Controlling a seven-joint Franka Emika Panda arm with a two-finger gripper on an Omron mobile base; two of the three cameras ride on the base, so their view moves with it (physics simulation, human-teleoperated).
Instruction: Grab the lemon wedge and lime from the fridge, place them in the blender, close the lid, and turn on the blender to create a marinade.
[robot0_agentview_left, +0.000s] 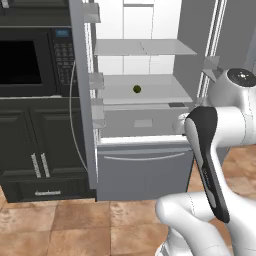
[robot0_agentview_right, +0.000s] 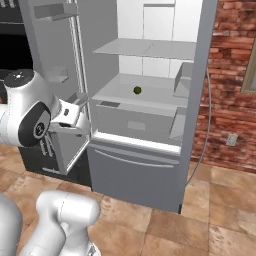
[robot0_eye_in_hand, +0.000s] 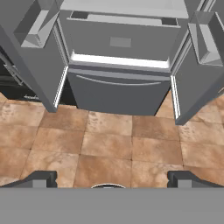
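One round lime sits on the fridge shelf; gripper spread wide.

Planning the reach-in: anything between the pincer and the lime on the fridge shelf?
Nothing visible blocks it. The fridge doors stand open, and the lime sits alone on a glass shelf above the drawer. The open pincer is outside the fridge, pointing down at the floor and the lower freezer front.
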